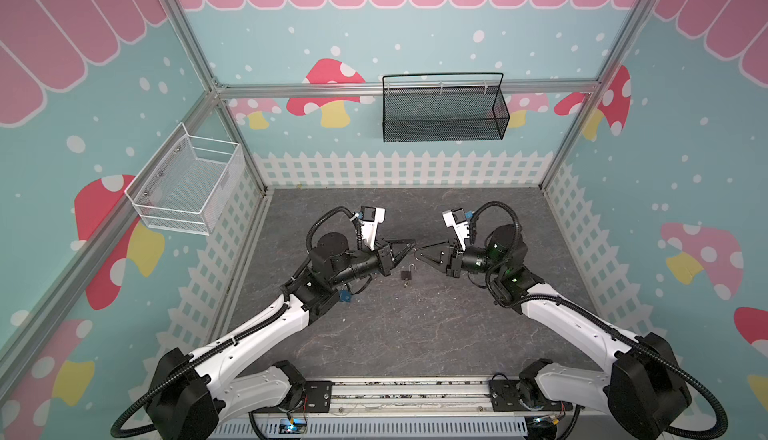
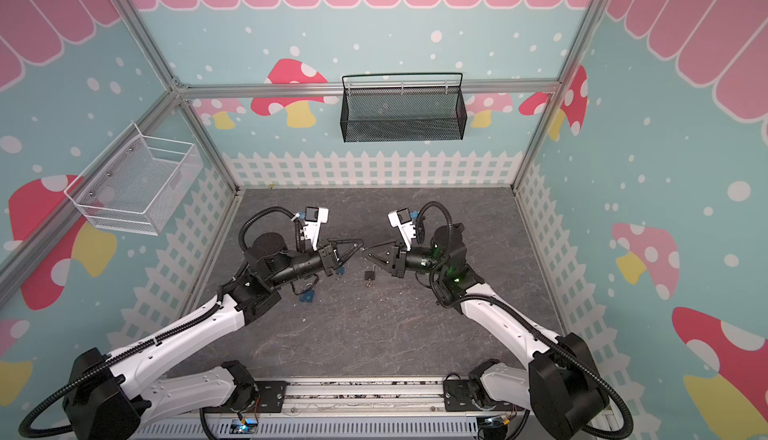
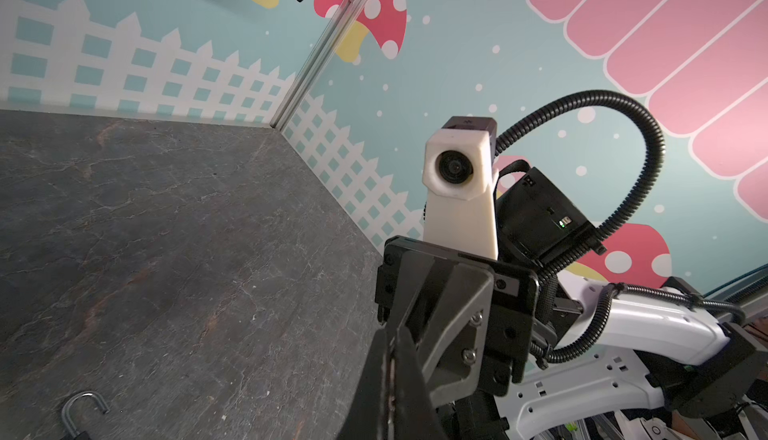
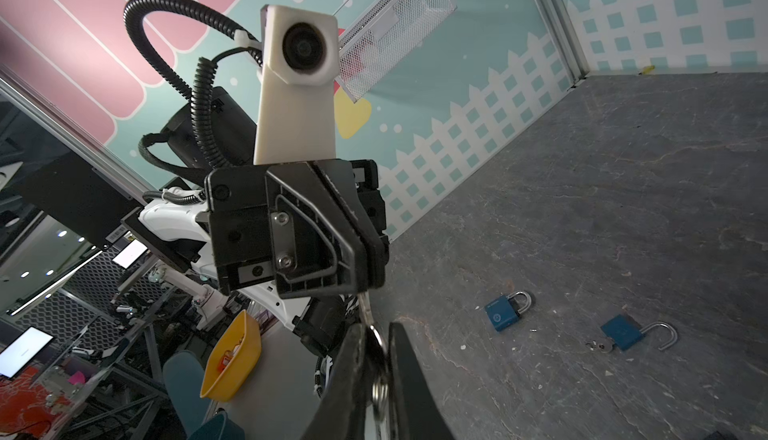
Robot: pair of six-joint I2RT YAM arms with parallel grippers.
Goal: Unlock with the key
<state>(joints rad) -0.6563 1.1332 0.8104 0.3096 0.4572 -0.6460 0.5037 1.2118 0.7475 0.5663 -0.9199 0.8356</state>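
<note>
Two baskets: white basket [image 1: 187, 184], black basket [image 1: 442, 113], only bare mesh inside.
Key [image 4: 365, 307]: small, silver, on ring [image 4: 379, 388], above surface [image 1: 395, 334].
Left jaws: closed on key tip.
Right jaws: closed on key ring.

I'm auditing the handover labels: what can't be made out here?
- Key: too small in both top views, between the left gripper and right gripper.
- Black padlock: body cut off by the left wrist view's edge.
- One blue padlock: partly under the left arm in a top view.
</note>
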